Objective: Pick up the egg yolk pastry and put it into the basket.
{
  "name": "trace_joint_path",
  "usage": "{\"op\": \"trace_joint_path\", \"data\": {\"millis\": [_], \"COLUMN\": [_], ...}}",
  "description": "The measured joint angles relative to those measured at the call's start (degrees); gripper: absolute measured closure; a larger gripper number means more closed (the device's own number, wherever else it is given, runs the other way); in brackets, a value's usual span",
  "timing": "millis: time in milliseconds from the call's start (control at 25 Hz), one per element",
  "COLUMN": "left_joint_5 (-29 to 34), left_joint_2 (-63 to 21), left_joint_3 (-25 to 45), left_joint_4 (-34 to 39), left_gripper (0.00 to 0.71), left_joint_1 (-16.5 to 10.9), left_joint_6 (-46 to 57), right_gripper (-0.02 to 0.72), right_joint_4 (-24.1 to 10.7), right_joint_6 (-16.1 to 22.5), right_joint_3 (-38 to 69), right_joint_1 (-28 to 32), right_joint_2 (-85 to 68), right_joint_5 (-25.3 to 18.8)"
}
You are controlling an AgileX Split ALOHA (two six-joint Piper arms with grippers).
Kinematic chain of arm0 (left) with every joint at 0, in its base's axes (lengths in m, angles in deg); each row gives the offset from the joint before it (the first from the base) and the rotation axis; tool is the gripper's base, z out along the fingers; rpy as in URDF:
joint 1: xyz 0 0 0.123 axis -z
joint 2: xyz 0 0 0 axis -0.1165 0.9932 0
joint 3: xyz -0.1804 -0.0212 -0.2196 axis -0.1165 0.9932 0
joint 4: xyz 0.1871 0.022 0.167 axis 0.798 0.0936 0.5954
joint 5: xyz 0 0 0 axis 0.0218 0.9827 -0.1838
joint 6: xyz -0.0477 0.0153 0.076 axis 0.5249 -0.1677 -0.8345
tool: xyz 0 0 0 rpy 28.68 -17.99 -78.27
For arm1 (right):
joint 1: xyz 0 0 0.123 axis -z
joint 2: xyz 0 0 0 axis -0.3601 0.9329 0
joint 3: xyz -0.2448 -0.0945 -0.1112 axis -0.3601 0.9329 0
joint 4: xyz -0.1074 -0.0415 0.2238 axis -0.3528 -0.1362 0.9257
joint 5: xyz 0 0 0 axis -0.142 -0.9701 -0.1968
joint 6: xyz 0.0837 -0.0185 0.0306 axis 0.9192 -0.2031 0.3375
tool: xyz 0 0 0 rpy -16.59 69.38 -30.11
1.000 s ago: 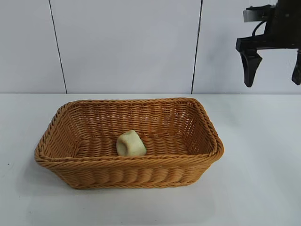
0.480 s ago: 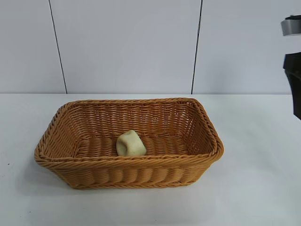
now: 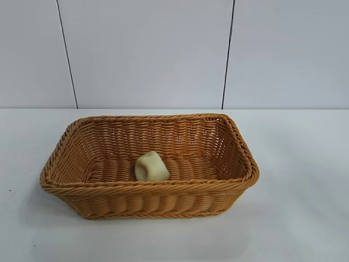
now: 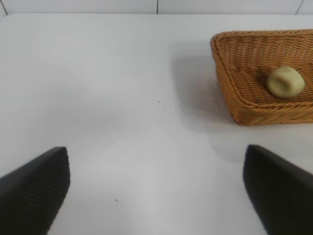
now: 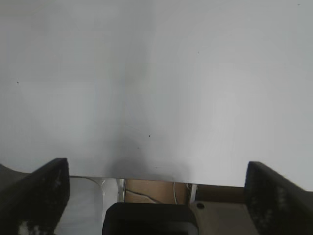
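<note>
The egg yolk pastry (image 3: 151,167) rests on the floor of the basket (image 3: 240,143), near its front wall, so placement appears complete. Judged remaining step: keep both arms parked clear of the basket and avoid brushing its rim. The left pincer (image 4: 156,188) hangs released over the bare surface (image 4: 122,107), well apart from the pastry. The right pincer (image 5: 156,188) is also released, over the surface edge, with the pastry outside its view.

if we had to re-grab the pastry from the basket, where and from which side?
Likely straight from above, closing across the middle of the pastry. It is a small rounded lump on the basket floor near the front wall, so the sloping sides block a sideways approach.
</note>
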Motion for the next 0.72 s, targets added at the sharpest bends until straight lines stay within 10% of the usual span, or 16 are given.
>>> {"op": "trace_joint_path", "data": {"millis": [720], "left_joint_5": [0.0], "left_joint_2": [0.0], "left_joint_3": [0.0], "left_joint_4": [0.0], "left_gripper": [0.018], "left_joint_1": [0.0], "left_joint_6": [0.0], "right_gripper": [0.008], "right_joint_4": [0.2], "right_joint_6": [-0.5], "right_joint_3": [0.2], "right_joint_1": [0.3], "right_joint_2": [-25.0], "right_joint_5": [0.6]}}
